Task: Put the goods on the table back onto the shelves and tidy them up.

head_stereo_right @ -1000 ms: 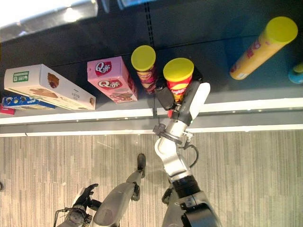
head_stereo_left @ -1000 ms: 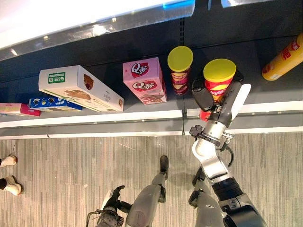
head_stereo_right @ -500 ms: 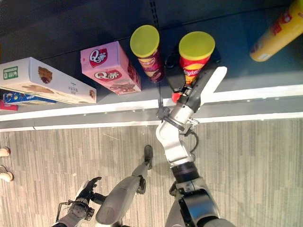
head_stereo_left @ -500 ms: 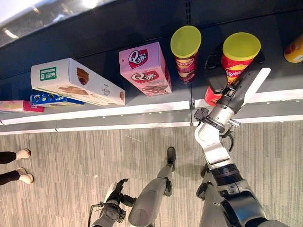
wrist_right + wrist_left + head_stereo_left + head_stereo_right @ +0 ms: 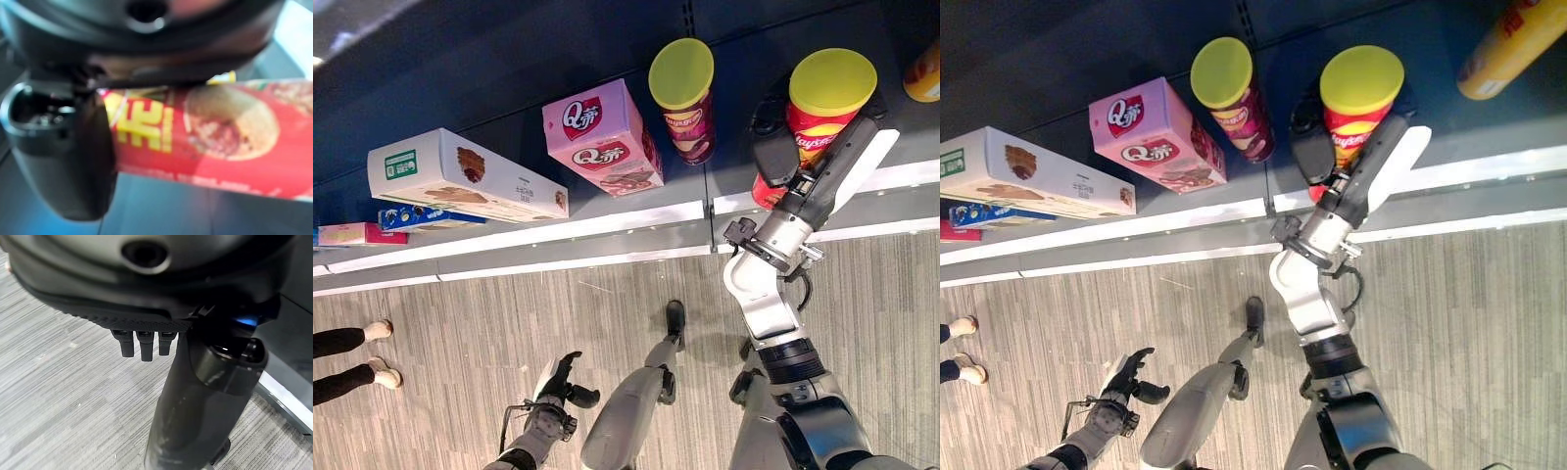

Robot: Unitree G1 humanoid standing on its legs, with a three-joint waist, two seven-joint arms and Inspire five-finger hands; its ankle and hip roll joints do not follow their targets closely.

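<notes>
A red chips can with a yellow lid [image 5: 815,137] stands upright at the front of the dark shelf [image 5: 607,223]. My right hand [image 5: 842,166] is shut on it, the thumb [image 5: 63,161] on one side and the fingers behind. The right wrist view shows the red can [image 5: 220,142] pressed against the palm. I cannot tell whether its base rests on the shelf. To its left stand a purple can with a yellow lid [image 5: 687,117] and a pink box [image 5: 602,147]. My left hand [image 5: 555,387] hangs low over the floor, open and holding nothing.
A long white box [image 5: 460,178], a blue box [image 5: 421,217] and a flat pink box [image 5: 347,234] lie further left on the shelf. A yellow tube [image 5: 1508,44] lies at the far right. A person's feet [image 5: 357,354] stand at the left edge.
My right hand has carried the red can to the right, widening the gap to the purple can. The camera has shifted, and my left hand now shows more fully.
</notes>
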